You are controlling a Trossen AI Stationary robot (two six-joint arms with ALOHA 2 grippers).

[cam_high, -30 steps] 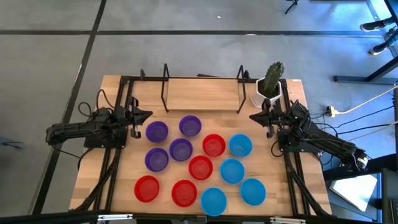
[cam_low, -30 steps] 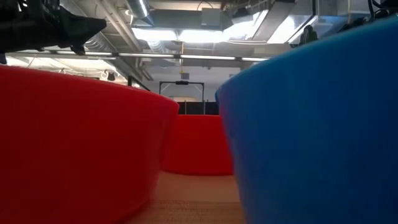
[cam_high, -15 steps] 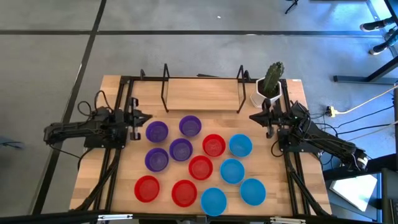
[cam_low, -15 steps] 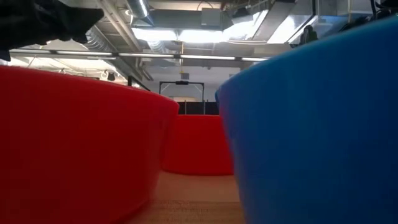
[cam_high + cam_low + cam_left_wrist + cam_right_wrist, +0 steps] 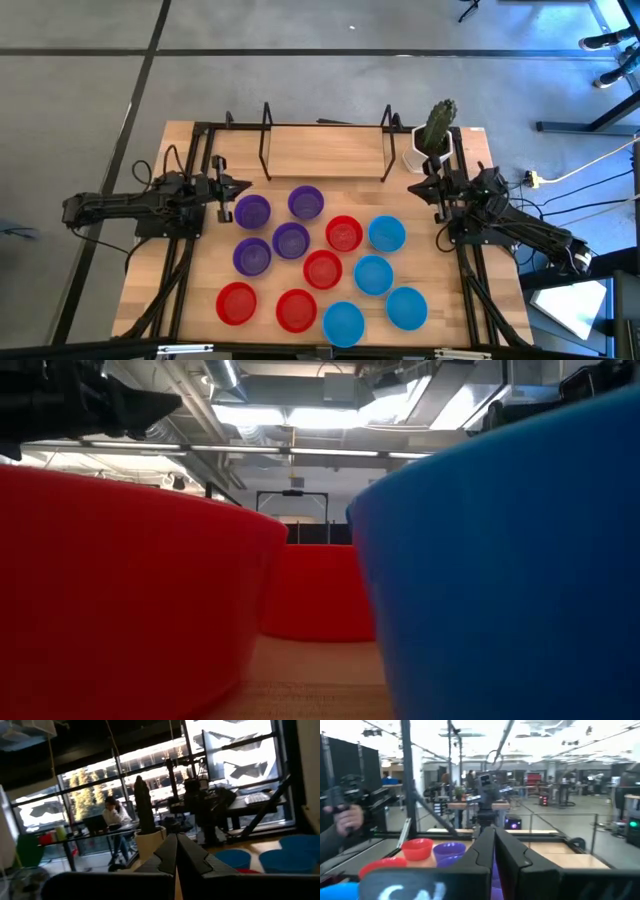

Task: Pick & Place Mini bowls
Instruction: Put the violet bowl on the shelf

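The high view looks straight down on the whole pale wooden table (image 5: 150,260). The low view sits on the tabletop, hard against a shallow red plastic bowl (image 5: 120,600) and a blue one (image 5: 510,560). Each wrist view faces level across the table toward the opposite arm.

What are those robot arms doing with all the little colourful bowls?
Right now, nothing is being held. The left tool is shut and empty, beside a purple bowl at the left of the group. The right tool is shut too, near the cactus pot. All twelve mini bowls sit on the wooden table: four purple, four red and four blue.
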